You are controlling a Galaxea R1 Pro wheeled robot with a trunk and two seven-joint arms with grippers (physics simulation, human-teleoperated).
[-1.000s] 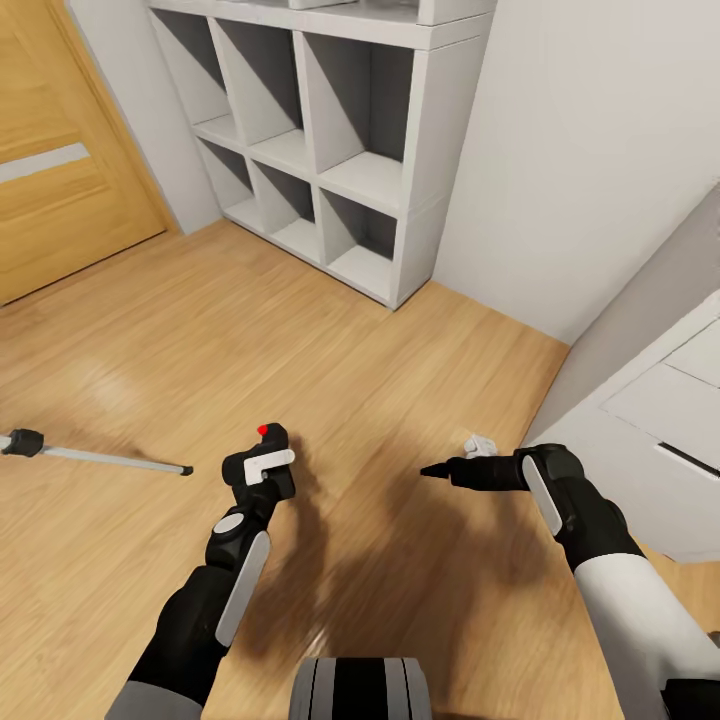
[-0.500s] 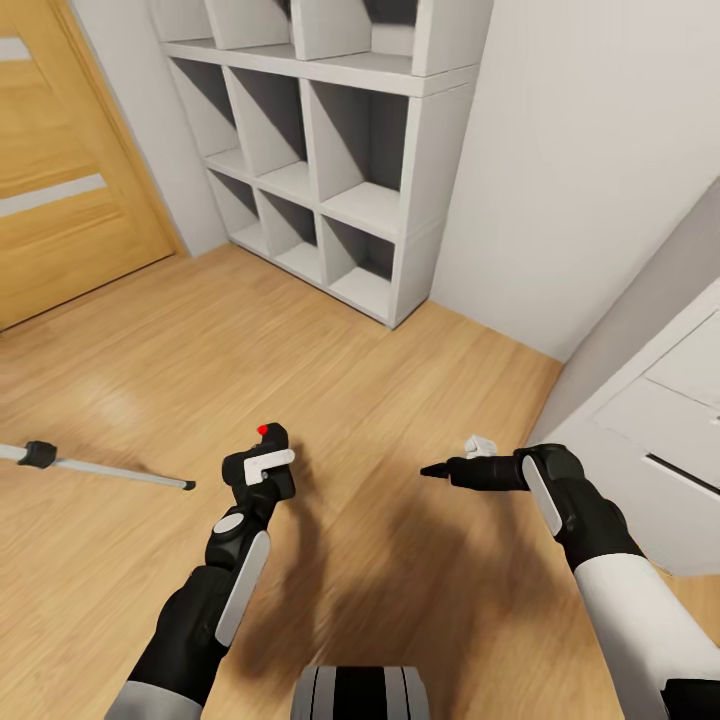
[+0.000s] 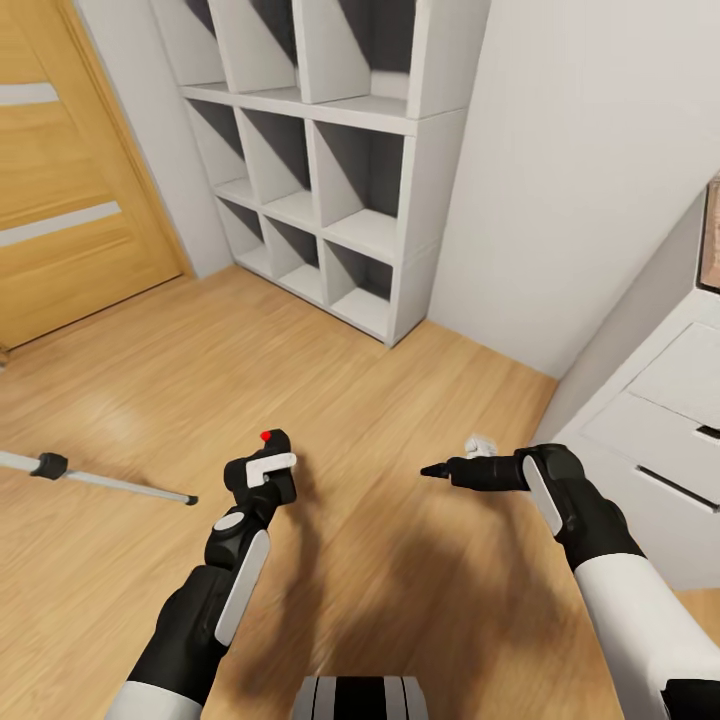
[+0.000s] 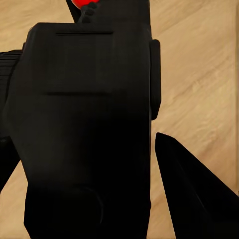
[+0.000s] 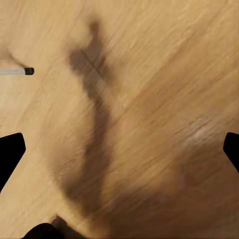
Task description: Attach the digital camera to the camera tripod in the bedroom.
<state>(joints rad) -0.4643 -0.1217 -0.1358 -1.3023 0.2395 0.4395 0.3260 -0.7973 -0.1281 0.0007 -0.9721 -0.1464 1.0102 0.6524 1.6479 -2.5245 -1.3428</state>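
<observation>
Black digital camera [image 3: 271, 462], red dot up, clamped in left claw [image 3: 262, 470] above the wood floor [image 3: 400, 400], near-side of the white cube shelves [image 3: 330, 190]. Right claw [image 3: 432, 470] spread wide, holding nothing. Silver camera tripod [image 3: 95, 477] leg slanting up from floor, door-side of shelves.

Camera tripod [image 3: 95, 477] cut by frame edge; digital camera [image 4: 84, 129] overfills wrist view.

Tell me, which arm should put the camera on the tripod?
Probably the left. Its gripper already holds the camera, and the tripod leg stands on the floor on that side. The right gripper is empty and farther away.
</observation>
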